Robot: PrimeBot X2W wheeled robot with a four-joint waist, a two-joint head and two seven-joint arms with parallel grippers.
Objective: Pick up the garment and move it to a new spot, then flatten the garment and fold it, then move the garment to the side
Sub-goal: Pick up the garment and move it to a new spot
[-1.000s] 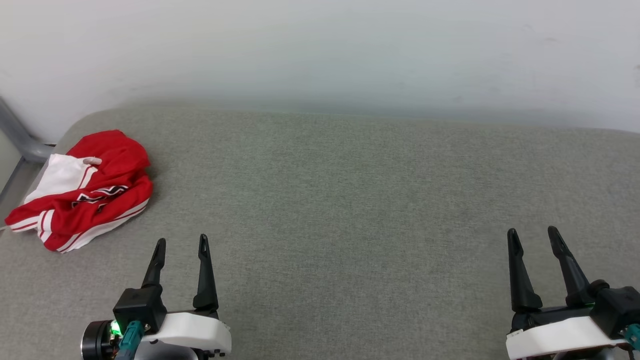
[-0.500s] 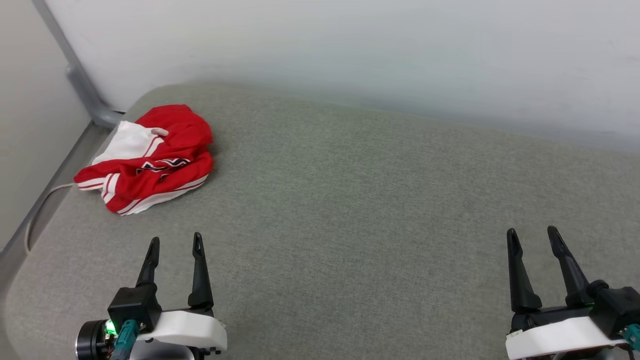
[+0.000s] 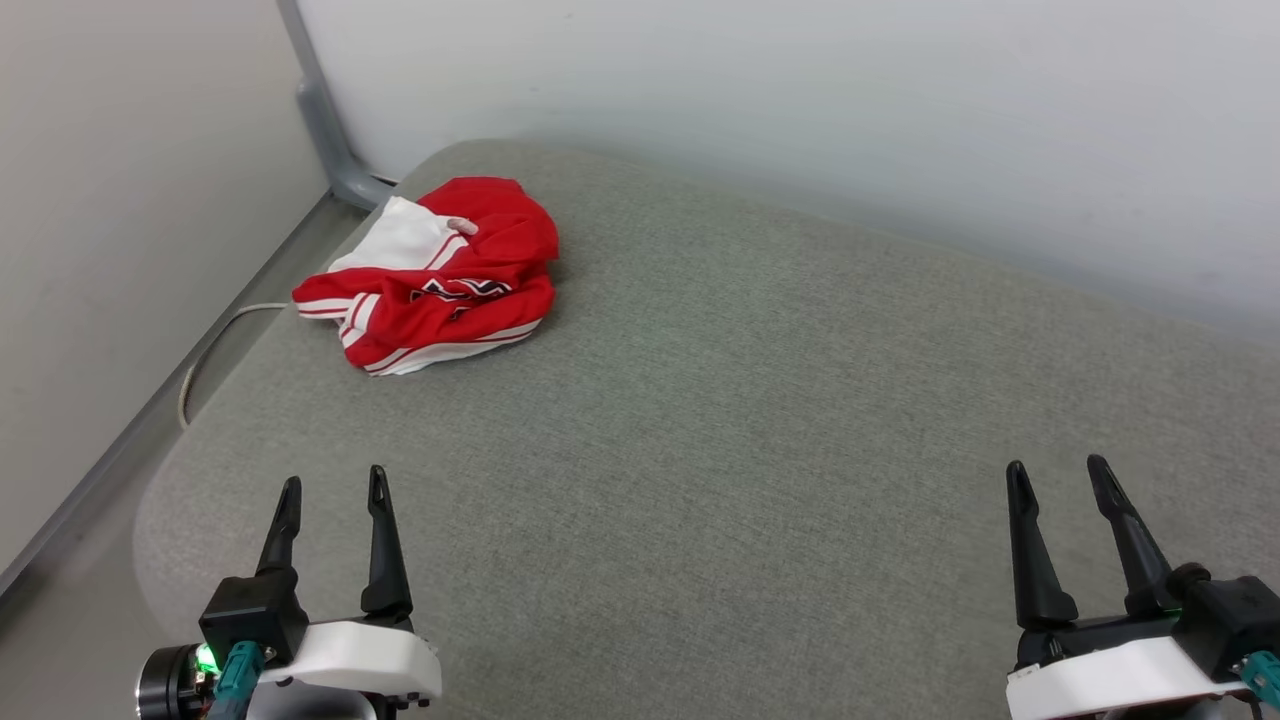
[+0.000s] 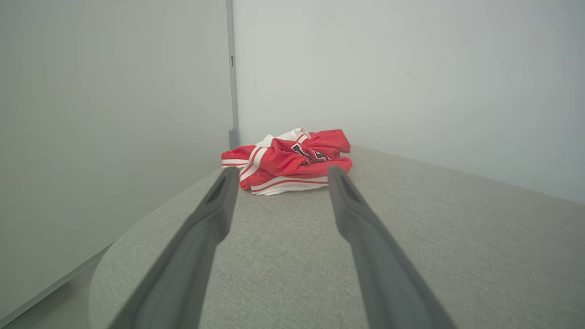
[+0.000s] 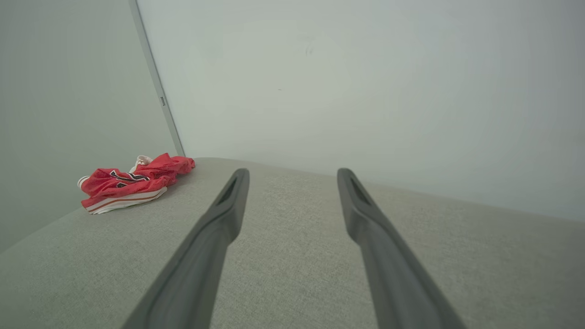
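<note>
Garment [image 3: 440, 275] lies crumpled in the upper left of the head view, a red heap with a white sleeve and striped trim, near the rounded far-left corner of the grey padded surface [image 3: 760, 420]. Its left side comes close to the surface's left edge. Beyond that edge a pale cable [image 3: 210, 350] lies on the floor, and a grey post [image 3: 318, 110] rises against the wall [image 3: 800, 90].

The left gripper [image 3: 333, 487], at the lower left, has its fingers spread apart and holds nothing. Bare fabric lies between it and the garment. In the left wrist view the garment [image 4: 288, 160] sits just past the tips of the left gripper [image 4: 279, 172].

The right gripper [image 3: 1056, 468], at the lower right, is likewise spread and empty, well apart from the garment. In the right wrist view the garment [image 5: 132, 180] is at the middle left, and bare surface fills the centre and right up to the wall.
</note>
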